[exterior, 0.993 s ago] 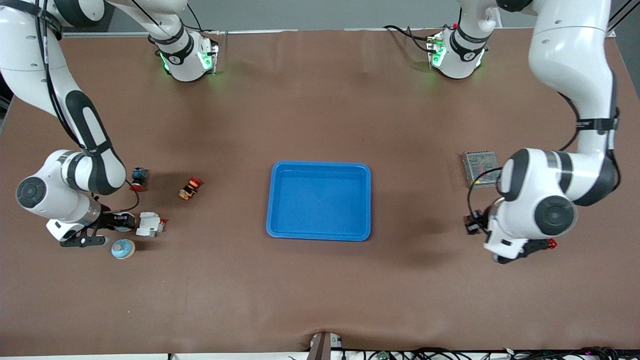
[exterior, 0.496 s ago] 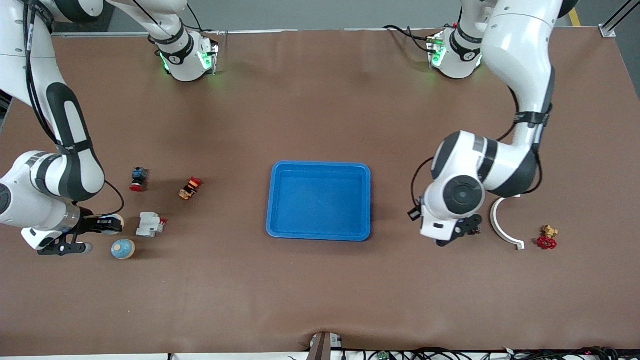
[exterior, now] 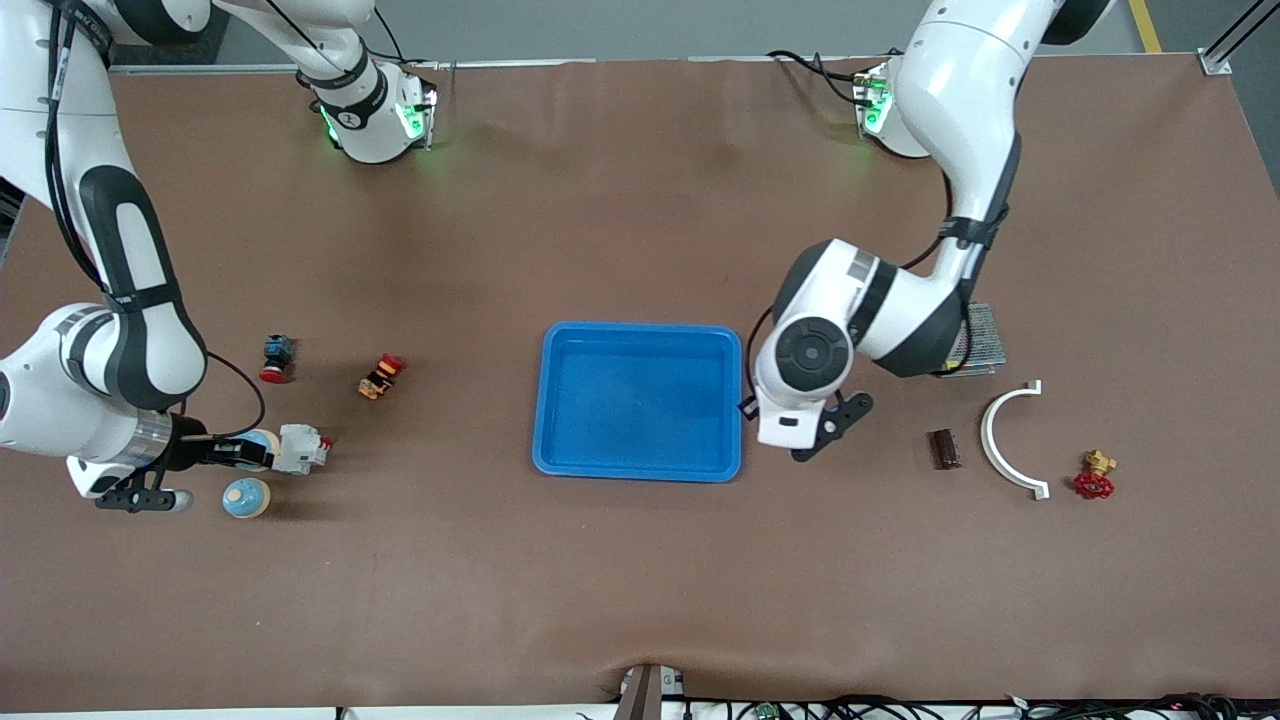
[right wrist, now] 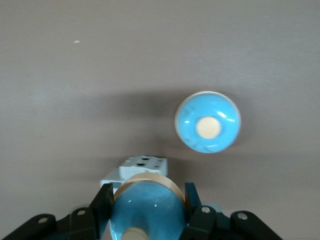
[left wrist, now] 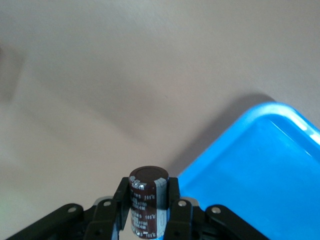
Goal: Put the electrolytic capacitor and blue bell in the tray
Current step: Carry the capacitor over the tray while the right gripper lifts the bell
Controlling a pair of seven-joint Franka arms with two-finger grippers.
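Observation:
The blue tray [exterior: 640, 470] lies mid-table and also shows in the left wrist view [left wrist: 260, 165]. My left gripper [exterior: 746, 406] is up in the air at the tray's rim toward the left arm's end. It is shut on a dark brown electrolytic capacitor [left wrist: 146, 205], held upright between the fingers [left wrist: 122, 197]. My right gripper [exterior: 250, 452] is low over the table at the right arm's end, shut on a blue bell [right wrist: 147, 212]. A second blue bell [exterior: 246, 497] stands on the table just nearer the camera; it also shows in the right wrist view [right wrist: 207, 122].
A white device [exterior: 300, 448] sits on the table below and beyond the held bell. A red-capped button [exterior: 275, 358] and an orange-red part [exterior: 381, 376] lie farther back. Toward the left arm's end lie a dark brown piece [exterior: 943, 448], a white curved piece [exterior: 1008, 440], a red valve [exterior: 1095, 478] and a metal mesh box [exterior: 978, 340].
My left arm has swung from the left arm's end of the table to the tray's rim, carrying the capacitor. My right gripper, with the bell, has risen slightly.

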